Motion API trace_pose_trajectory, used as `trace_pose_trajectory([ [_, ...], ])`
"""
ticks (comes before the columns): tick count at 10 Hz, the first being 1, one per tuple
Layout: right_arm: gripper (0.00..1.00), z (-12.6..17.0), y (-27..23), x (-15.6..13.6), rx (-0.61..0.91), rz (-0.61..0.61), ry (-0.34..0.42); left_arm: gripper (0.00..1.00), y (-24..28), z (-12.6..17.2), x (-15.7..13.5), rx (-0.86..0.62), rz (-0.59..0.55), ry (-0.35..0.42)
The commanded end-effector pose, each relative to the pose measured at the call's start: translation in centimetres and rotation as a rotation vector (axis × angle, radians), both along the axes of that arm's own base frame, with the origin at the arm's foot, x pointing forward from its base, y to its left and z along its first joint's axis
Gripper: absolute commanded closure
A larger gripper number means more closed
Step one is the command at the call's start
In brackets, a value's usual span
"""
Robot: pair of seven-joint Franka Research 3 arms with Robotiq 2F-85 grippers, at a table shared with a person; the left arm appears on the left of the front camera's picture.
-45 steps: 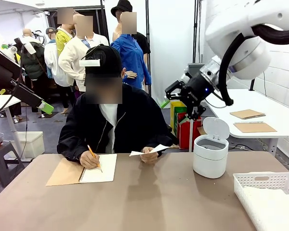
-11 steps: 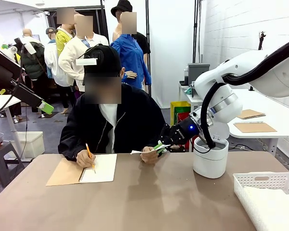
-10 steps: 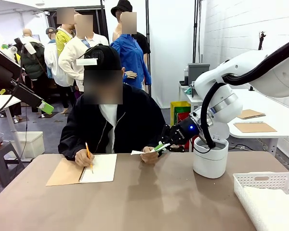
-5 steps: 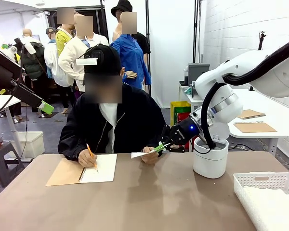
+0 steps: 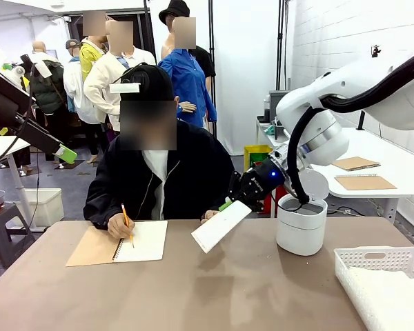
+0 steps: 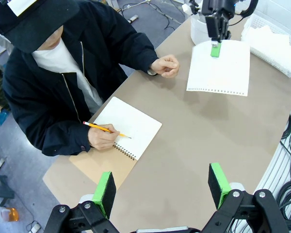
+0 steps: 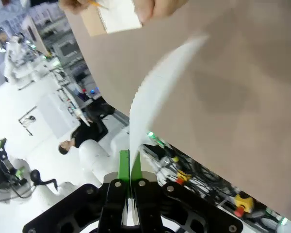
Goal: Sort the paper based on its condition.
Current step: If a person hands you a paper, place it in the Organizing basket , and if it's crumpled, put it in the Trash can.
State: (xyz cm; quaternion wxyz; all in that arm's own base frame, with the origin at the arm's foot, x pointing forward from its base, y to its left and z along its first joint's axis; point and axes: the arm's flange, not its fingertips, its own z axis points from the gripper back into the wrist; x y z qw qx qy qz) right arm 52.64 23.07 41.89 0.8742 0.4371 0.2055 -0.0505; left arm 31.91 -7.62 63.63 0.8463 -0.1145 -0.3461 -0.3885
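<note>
Front view: your fixed camera faces across the table (image 5: 228, 289) toward the seated person (image 5: 159, 179), mid-range. Left wrist view: high, looking down on both. Right wrist view: close, rolled. All three show you the paper sheet (image 5: 221, 226).

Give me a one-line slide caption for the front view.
Right gripper holds a paper over the table while a person writes in a notebook.

White-painted brick wall (image 5: 345, 27) on the right. White side table (image 5: 408, 165) stands against it, two brown booklets (image 5: 355, 163) on top. Grey floor (image 5: 69, 183); white crate (image 5: 45, 205) and dark stool (image 5: 1, 219) at left. Tan tabletop (image 5: 228, 293) in the foreground. Bright, even light.
</note>
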Motion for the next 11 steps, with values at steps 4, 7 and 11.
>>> trace_pose_trajectory([
  [4,1.0,8.0,-2.3,-5.1,-0.154,0.165,-0.225,0.0,0.0,0.1,0.0,-0.005,0.007,0.008],
  [7,1.0,13.4,-6.2,-9.5,-0.276,0.222,-0.557,0.0,0.0,0.1,0.0,-0.005,0.007,0.008],
  [11,1.0,16.1,-11.5,-12.9,-0.573,0.194,-0.805,0.0,0.0,0.1,0.0,-0.005,0.007,0.008],
])
